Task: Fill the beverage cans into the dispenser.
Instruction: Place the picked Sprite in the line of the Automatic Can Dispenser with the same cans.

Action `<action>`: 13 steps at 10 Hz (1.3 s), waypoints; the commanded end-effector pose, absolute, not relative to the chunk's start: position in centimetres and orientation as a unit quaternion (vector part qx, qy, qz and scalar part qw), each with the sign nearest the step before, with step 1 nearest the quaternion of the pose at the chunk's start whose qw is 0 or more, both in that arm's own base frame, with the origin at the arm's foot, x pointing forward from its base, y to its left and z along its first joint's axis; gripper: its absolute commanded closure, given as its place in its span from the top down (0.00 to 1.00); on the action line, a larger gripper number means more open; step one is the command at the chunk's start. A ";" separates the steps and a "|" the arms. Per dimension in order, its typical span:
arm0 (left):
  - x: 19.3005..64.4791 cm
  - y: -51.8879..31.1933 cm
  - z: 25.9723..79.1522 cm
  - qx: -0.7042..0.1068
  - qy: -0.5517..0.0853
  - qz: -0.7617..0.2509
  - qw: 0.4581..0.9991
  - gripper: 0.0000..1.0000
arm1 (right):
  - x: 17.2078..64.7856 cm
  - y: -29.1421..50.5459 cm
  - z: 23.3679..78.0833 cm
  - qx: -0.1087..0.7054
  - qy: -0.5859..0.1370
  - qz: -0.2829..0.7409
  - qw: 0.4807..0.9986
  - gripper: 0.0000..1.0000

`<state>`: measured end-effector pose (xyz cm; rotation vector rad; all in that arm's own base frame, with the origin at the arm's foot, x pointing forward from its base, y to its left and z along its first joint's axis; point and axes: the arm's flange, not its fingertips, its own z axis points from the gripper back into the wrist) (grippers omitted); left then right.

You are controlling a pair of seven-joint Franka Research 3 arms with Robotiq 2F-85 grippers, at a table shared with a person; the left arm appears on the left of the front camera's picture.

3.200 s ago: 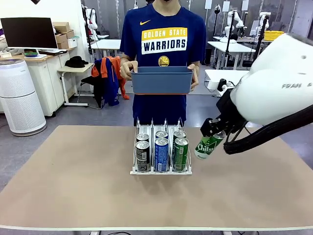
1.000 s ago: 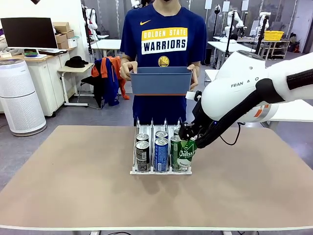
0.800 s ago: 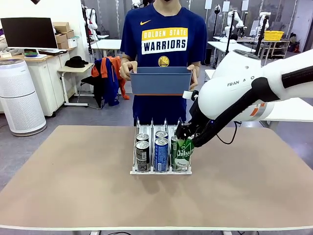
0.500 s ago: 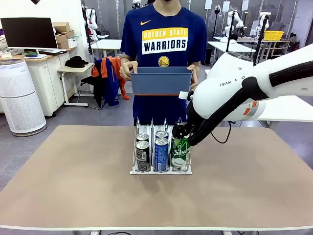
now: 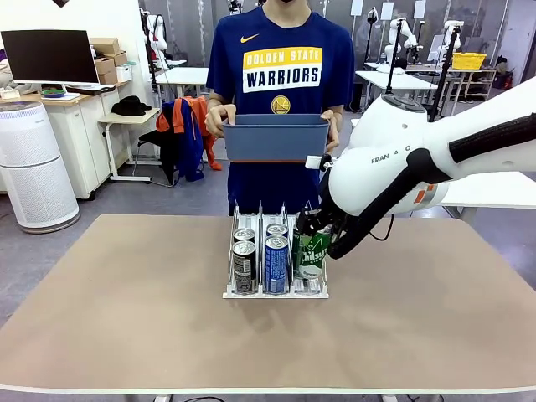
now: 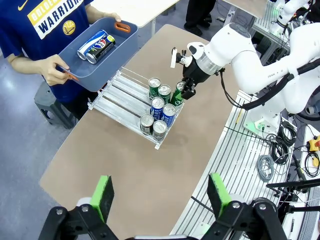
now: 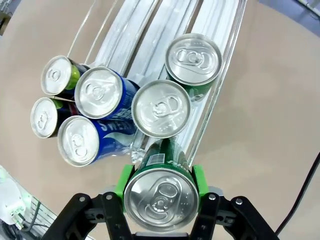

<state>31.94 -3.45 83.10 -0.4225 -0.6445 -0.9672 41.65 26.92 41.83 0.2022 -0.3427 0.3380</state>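
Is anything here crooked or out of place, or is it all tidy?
Only the green can in the right pincer: it leans slightly at the front of the right lane of the dispenser, while the cans already loaded stand upright. Nothing looks spilled or dented.

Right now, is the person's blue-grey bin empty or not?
Not empty: a blue-and-white can and a black can lie inside the bin in the left wrist view.

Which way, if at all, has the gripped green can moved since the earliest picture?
Yes. The green can, in the right gripper, went left, from beside the dispenser's right side to its right lane's front.
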 end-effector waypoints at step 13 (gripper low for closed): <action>31.9 -3.4 83.0 -0.193 -0.304 -0.453 0.816 1.00 | 41.1 28.3 40.5 0.090 -0.106 0.275 0.951 0.81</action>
